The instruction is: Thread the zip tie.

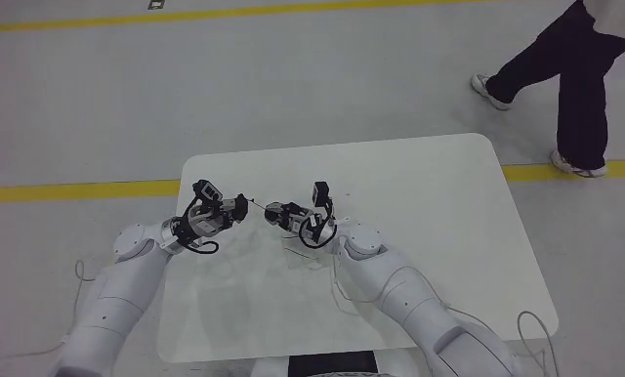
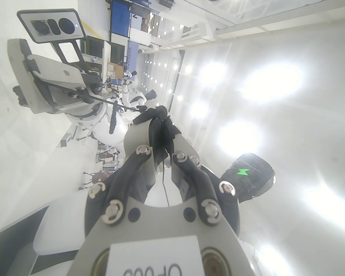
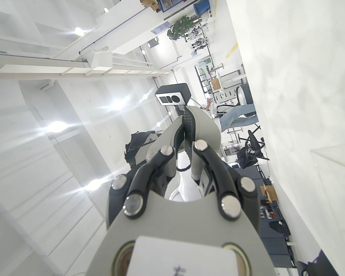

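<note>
Both arms hang over the white table [image 1: 430, 250], their grippers tip to tip over its left part. A thin black zip tie [image 1: 256, 207] bridges the small gap between them. My left gripper [image 1: 237, 205] is shut on one end of the zip tie [image 2: 158, 112], and a thin strap of it trails back between the fingers [image 2: 138, 139]. My right gripper [image 1: 274, 213] is shut on the other end, with a short length of the zip tie [image 3: 195, 101] sticking out past its tips [image 3: 187, 114]. Across from my left gripper [image 2: 158, 117], the right gripper [image 2: 83, 93] faces it.
The table's near edge lies close under both arms. Its far edge and right corner are bare. Grey floor with yellow lines [image 1: 88, 191] surrounds the table.
</note>
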Controlling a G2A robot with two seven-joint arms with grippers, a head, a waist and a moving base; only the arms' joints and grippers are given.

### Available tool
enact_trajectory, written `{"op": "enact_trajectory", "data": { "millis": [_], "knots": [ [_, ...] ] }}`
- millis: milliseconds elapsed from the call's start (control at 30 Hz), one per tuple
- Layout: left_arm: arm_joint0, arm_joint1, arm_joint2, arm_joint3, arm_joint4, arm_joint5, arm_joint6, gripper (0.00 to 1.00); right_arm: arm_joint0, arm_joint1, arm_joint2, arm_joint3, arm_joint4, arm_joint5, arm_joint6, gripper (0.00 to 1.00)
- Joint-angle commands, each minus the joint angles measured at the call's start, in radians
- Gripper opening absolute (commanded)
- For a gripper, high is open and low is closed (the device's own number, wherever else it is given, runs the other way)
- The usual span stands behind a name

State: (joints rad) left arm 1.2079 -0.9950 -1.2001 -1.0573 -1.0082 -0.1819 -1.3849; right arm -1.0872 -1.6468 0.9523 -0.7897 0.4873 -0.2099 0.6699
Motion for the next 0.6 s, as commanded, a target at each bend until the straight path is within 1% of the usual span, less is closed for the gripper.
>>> {"op": "enact_trajectory", "data": {
  "millis": [0, 567],
  "knots": [
    [0.0, 0.0, 0.0, 0.0, 0.0, 0.0, 0.0, 0.0, -0.001, 0.001, 0.001, -0.001, 0.0, -0.001, -0.002, 0.0],
    [0.0, 0.0, 0.0, 0.0, 0.0, 0.0, 0.0, 0.0, -0.006, 0.004, 0.002, -0.011, -0.002, 0.001, -0.006, 0.0]
  ]
}}
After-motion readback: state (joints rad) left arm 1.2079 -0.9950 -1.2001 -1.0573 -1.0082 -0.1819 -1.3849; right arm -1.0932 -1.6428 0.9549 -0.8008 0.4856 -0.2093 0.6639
